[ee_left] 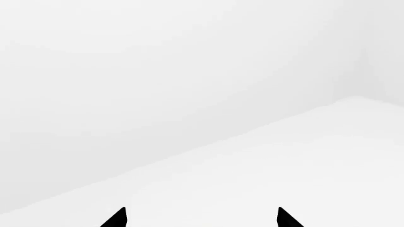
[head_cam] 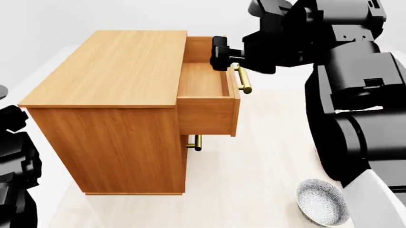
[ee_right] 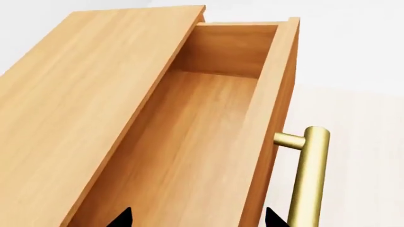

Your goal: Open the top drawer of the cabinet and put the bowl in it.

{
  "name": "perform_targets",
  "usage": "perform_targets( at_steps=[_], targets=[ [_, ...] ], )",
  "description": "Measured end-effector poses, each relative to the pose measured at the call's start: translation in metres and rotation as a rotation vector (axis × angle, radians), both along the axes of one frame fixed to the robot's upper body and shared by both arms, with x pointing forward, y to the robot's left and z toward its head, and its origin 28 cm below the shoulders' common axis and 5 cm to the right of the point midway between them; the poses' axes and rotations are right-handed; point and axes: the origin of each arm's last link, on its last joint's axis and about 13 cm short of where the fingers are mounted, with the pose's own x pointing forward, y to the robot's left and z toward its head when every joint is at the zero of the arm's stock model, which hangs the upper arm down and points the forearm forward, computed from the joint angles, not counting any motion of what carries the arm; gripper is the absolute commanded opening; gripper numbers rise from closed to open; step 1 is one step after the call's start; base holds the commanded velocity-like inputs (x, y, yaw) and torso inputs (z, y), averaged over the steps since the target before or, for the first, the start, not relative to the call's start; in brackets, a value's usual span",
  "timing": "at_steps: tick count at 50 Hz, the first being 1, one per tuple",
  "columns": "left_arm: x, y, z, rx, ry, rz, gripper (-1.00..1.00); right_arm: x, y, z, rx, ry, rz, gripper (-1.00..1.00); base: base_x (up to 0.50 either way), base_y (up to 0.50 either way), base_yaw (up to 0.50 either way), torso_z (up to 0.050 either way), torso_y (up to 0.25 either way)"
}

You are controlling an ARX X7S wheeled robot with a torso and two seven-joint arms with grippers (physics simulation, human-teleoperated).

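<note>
Though pulled out, top drawer (head_cam: 206, 88) well away from bowl (head_cam: 322, 202).

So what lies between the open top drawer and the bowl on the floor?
In the head view, only bare pale floor lies between the top drawer and the bowl; the robot's dark body stands to one side.

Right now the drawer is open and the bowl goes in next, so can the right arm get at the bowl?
Probably yes. The bowl sits uncovered on the floor with nothing on it, and the right gripper, open and empty, hovers over the top drawer; it must swing back and down.
</note>
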Motion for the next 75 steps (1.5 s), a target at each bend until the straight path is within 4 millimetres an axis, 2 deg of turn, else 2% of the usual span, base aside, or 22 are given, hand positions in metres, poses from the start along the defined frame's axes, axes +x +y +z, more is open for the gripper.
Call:
perform_targets(
  at_steps=[29, 58, 75],
  targets=[
    [-0.002, 0.001, -0.005, -0.014, 0.008, 0.0, 1.0, 0.001, 0.016, -0.016, -0.185, 0.031, 0.012, 1.0, 0.0, 0.0, 0.0, 0.0, 0.0],
    [-0.002, -0.001, -0.007, -0.016, 0.012, -0.002, 1.0, 0.003, 0.001, -0.023, -0.161, 0.04, -0.035, 1.0, 0.0, 0.0, 0.0, 0.0, 0.0],
    [-0.002, -0.002, -0.006, -0.018, 0.011, -0.005, 1.0, 0.004, -0.012, -0.021, -0.254, 0.03, -0.092, 1.0, 0.0, 0.0, 0.0, 0.0, 0.0]
  ],
)
